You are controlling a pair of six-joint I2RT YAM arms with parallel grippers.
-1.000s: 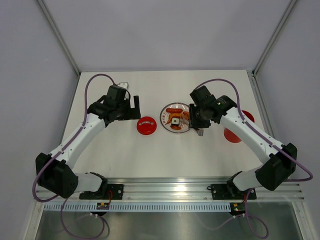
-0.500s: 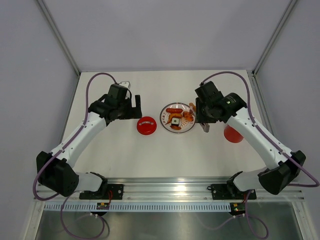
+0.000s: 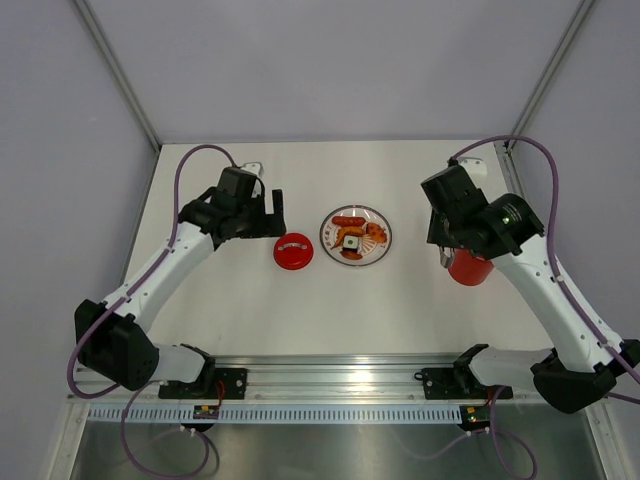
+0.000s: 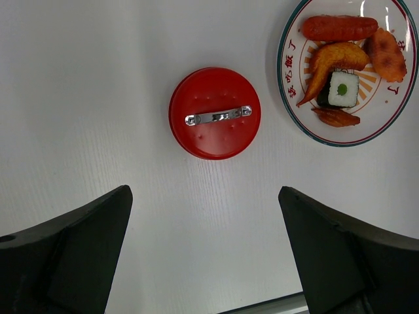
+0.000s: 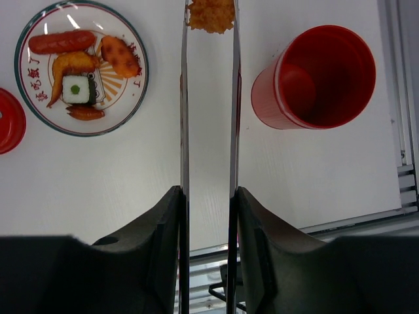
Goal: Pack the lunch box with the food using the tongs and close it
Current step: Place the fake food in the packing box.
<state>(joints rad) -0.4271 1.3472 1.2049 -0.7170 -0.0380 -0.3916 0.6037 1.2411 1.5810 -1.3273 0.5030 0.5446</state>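
The right claw (image 5: 208,196) is squeezed shut on the tongs (image 5: 184,131). The two thin arms stick straight out from it. At their far end, the tongs pinch one orange-brown fried bit (image 5: 211,14).

A second ago this claw was over the plate (image 5: 134,98). Now it has swung away to the right, and the fried bit has come along with it. So the pick-up worked, and this piece is on its way to be packed.

The lunch box (image 5: 314,78) stands just to the right of the tongs, open and with nothing inside. The fried bit is near it but not over its mouth yet. I think the claw must go a bit more to the right before it lets go.

Out to the left, the plate holds the rest of the food: a red sausage (image 5: 61,42), a black-and-white roll (image 5: 75,88) and more fried bits.

Past the plate, the red lid (image 4: 215,112) lies flat on the counter (image 3: 300,320). The left claw (image 4: 206,216) hangs above it, spread wide, holding nothing, and it has hardly moved.
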